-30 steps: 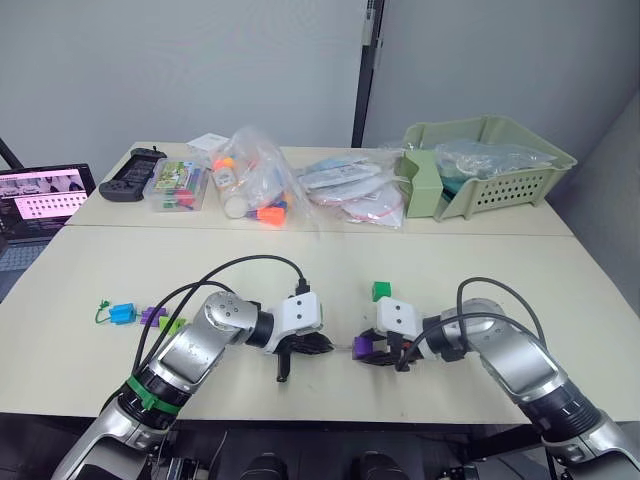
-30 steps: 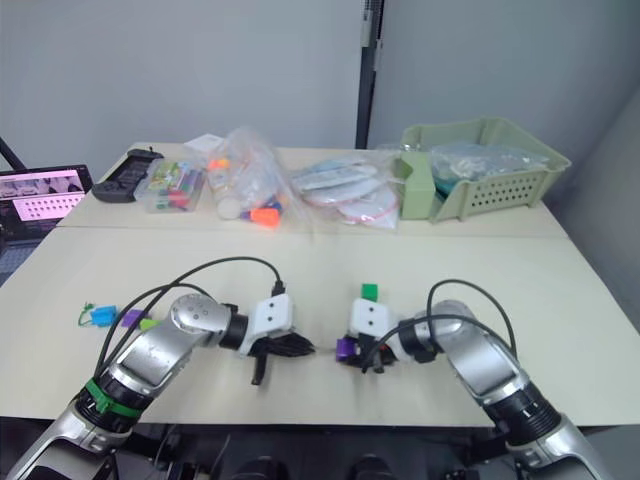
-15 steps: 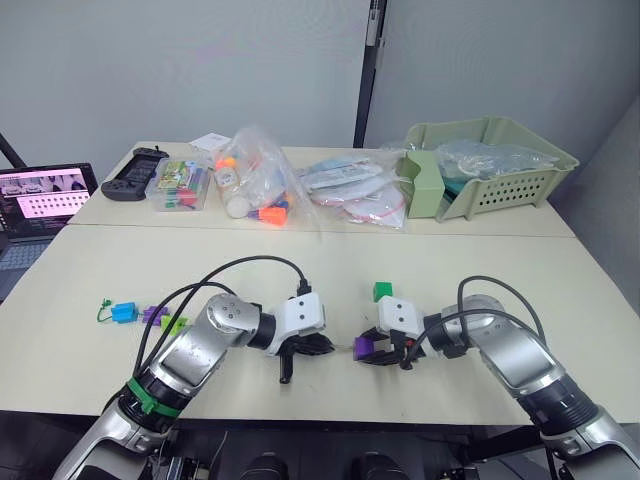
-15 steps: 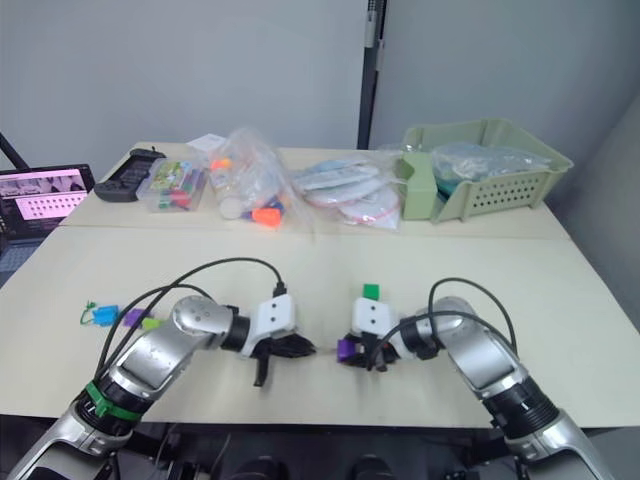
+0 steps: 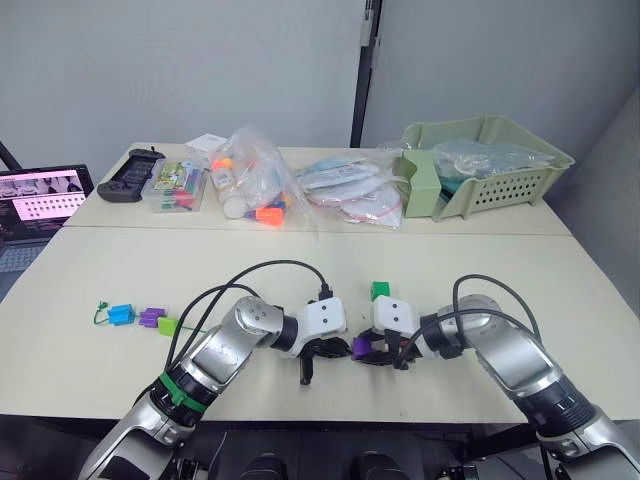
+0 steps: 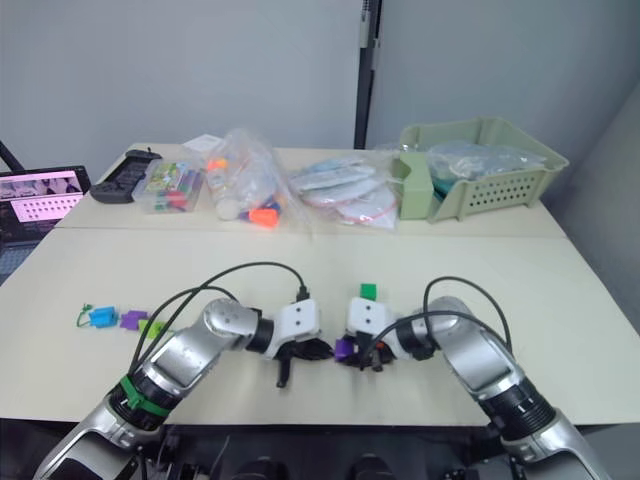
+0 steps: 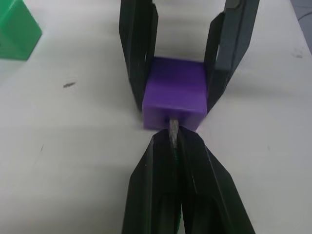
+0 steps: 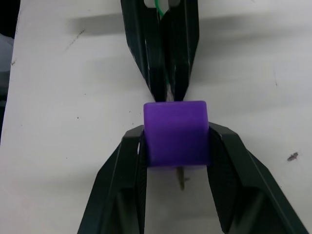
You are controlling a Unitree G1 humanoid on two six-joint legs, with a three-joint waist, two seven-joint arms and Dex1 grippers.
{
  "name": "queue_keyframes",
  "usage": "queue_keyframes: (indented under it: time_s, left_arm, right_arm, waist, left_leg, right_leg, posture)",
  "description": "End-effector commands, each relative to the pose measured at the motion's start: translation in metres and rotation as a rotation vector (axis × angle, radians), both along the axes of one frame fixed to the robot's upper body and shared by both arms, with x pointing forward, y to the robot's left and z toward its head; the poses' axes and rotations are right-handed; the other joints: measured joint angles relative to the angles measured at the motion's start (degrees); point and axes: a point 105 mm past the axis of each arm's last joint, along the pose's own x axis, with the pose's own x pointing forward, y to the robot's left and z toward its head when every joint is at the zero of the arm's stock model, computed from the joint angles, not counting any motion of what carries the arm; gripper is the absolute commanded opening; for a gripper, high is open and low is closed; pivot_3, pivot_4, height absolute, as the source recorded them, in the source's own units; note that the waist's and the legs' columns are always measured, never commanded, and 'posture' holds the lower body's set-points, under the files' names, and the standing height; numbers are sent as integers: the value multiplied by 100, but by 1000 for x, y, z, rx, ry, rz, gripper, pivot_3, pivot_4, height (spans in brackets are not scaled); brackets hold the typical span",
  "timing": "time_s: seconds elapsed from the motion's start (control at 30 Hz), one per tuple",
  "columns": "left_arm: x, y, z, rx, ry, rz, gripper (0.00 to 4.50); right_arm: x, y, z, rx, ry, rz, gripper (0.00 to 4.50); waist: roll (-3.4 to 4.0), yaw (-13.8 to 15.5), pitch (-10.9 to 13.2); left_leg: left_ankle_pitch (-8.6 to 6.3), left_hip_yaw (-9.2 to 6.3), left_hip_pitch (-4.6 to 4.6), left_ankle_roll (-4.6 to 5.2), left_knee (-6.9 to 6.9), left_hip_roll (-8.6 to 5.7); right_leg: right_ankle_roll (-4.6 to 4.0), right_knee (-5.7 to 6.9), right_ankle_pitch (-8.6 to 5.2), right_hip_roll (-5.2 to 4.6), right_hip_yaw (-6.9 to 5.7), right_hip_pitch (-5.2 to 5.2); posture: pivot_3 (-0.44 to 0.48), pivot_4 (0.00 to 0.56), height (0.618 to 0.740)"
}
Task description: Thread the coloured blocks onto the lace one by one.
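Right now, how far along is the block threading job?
Done, it seems: the blue block, a purple block and the lime block sit in a row on the lace. In hand: the right claw grips a second purple block while the left claw pushes the lace tip into it. Left: the dark green block, loose on the table.

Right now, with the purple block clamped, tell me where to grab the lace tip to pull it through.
Take the pale lace tip where it pokes out of the purple block on the right gripper's side, away from the left gripper. That short exposed stub is the only free end, lying low between the right fingers, so it looks tight to reach.
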Motion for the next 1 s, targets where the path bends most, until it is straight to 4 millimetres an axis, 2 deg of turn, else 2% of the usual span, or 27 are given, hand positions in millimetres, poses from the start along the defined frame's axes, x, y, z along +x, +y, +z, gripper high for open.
queue_keyframes:
  time_s: [0.03, 0.2, 0.27, 0.53, 0.73, 0.97, 1.0]
  left_arm:
    - [-7, -18, 18, -62, -59, -82, 0]
    - [-12, -34, 22, -133, -25, -109, 0]
    - [-13, -34, 21, -147, 16, -111, 0]
    - [-6, 10, 25, -91, 0, -91, 2600]
    - [-1, 42, 10, -23, -3, -22, 2600]
    - [3, 41, 4, -47, 2, 9, 2600]
    - [3, 41, 1, -42, 1, 6, 2352]
  right_arm:
    - [-13, 11, -14, -12, 52, 45, 1175]
    - [-13, 11, -14, -10, 50, 41, 1175]
    - [-12, 12, -14, -10, 48, 40, 1175]
    - [-12, 11, -14, -11, 45, 32, 1175]
    - [-12, 11, -13, -10, 42, 28, 1175]
    - [-12, 10, -12, -10, 40, 27, 1175]
    - [-12, 10, -12, -11, 40, 26, 1175]
  waist:
    - [0, 9, 0]
    - [1, 25, -1]
    - [1, 49, -1]
    - [0, -46, -2]
    - [1, -122, -2]
    - [0, -116, -1]
    - [0, -117, -1]
  left_leg:
    - [0, 0, 0, 0, 0, 0]
    - [0, 1, 1, 0, 0, -1]
    - [0, 0, 1, 0, 1, -5]
    - [0, 0, 5, 0, -1, 3]
    - [0, -3, 8, 0, -14, 4]
    - [0, -3, 6, 0, -13, 3]
    - [0, -3, 5, 0, -14, 3]
  right_leg:
    - [0, -1, 0, 0, 0, 1]
    - [0, -2, 0, -2, 1, 2]
    - [1, -4, 0, -4, 0, 8]
    - [0, -4, 0, 2, 3, 6]
    - [-1, 0, -1, 3, 3, 1]
    - [-1, -4, -1, 2, 2, 2]
    - [-1, -3, -1, 2, 2, 1]
  posture:
    - [0, 150, 740]
    - [0, 150, 740]
    - [0, 150, 740]
    - [0, 150, 740]
    - [0, 150, 740]
    - [0, 150, 740]
    - [0, 150, 740]
